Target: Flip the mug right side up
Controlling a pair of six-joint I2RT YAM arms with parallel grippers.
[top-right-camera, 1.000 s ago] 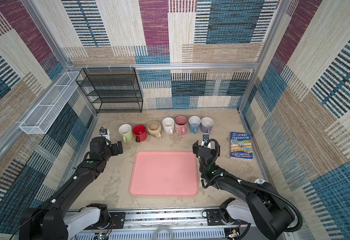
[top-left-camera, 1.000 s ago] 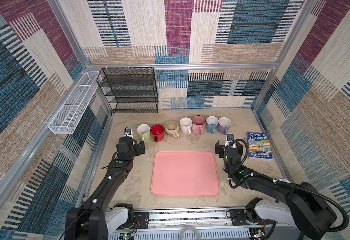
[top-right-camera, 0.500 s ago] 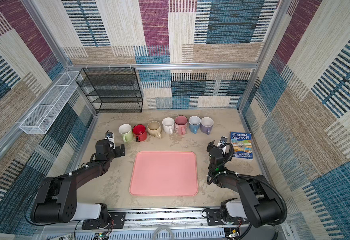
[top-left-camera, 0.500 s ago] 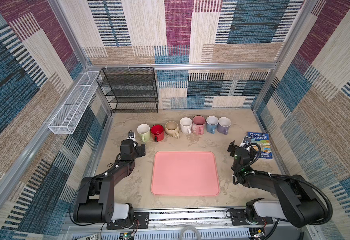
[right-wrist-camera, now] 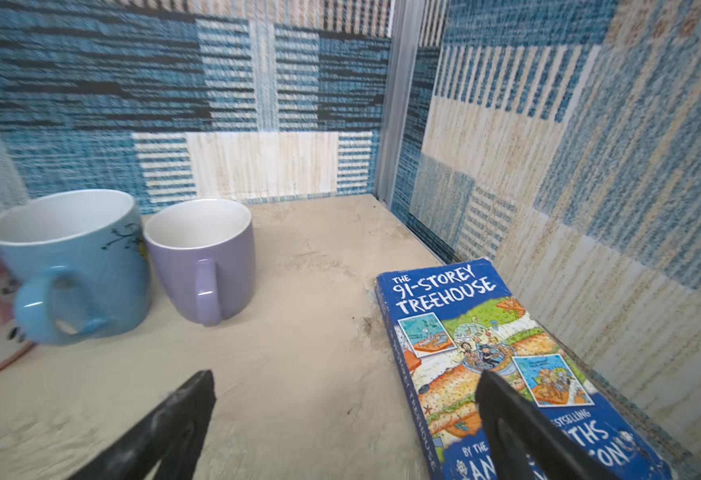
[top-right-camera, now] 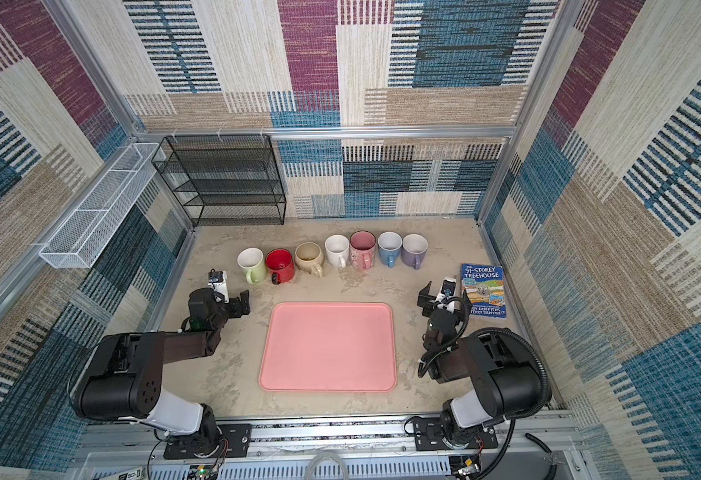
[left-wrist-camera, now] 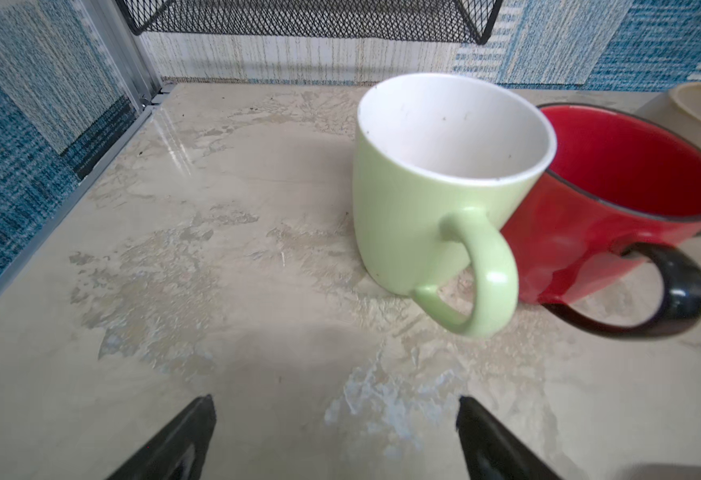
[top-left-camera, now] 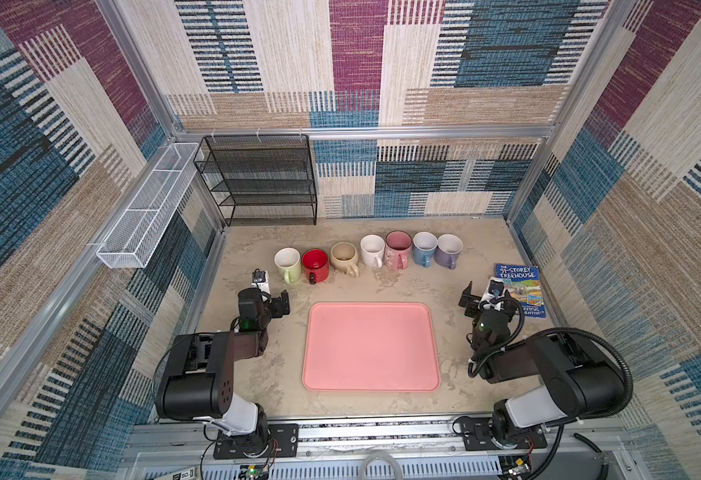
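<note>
The pink rectangular plastic tray (top-left-camera: 369,345) lies mid-counter (top-left-camera: 452,274). Left gripper (left-wrist-camera: 334,409) and right gripper (right-wrist-camera: 345,386) flank it, jaws apart, empty. Far side: row of seven ceramic mugs (top-left-camera: 371,250), all upright; light green ceramic mug (top-left-camera: 287,262) leftmost.

The green mug (left-wrist-camera: 407,216) and red mug (left-wrist-camera: 590,249) look like glazed ceramic, smooth and glossy; the surface (left-wrist-camera: 216,332) is matt and mottled like stone. The rack (top-left-camera: 257,178) is black metal mesh, the pink tray (top-left-camera: 369,345) smooth matt plastic, the book (right-wrist-camera: 486,353) glossy paper.
</note>
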